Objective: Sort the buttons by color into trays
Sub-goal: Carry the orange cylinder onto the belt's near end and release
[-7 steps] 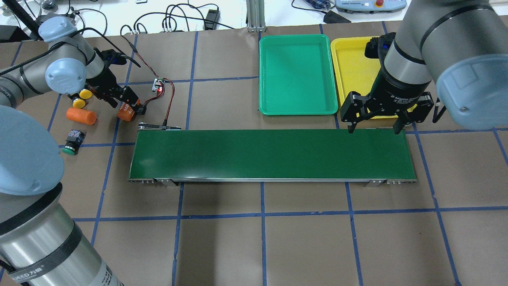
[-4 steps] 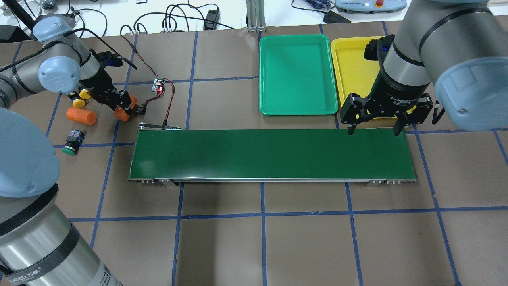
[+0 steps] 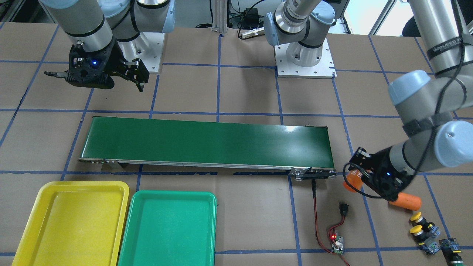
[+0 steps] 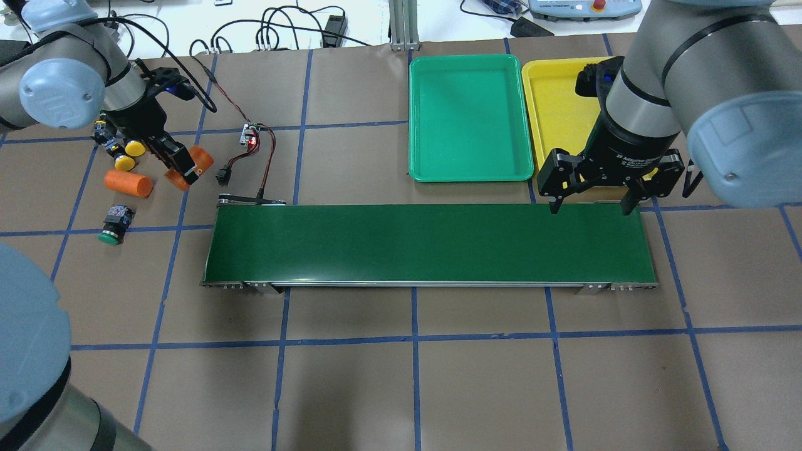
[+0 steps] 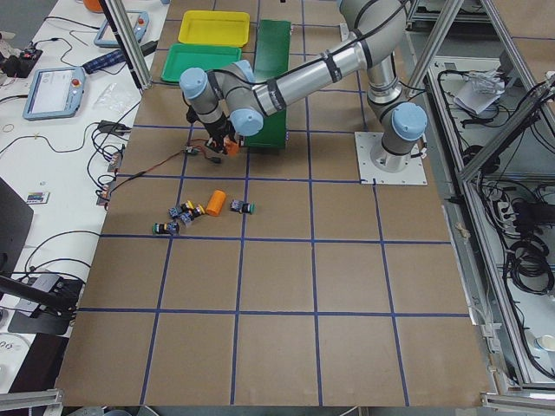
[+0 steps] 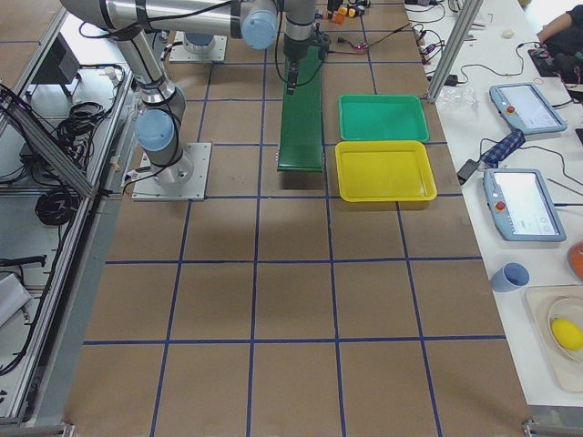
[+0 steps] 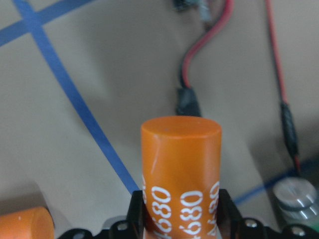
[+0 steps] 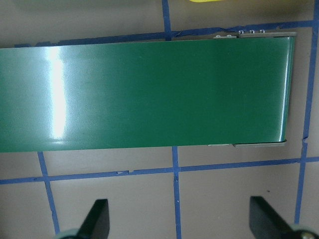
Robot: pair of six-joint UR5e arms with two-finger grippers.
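On the table (image 4: 376, 388), buttons (image 4: 133, 148) lie near left jaws clamping cylinder (image 7: 180, 164); right jaws gape.

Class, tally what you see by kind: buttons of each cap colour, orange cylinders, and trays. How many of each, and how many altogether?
Yellow buttons: 2
Green buttons: 2
Orange cylinders: 2
Trays: 2
Total: 8

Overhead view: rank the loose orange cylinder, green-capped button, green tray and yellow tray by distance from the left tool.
1. loose orange cylinder, beside the left tool.
2. green-capped button, lower left.
3. green tray, far right.
4. yellow tray, beyond it.
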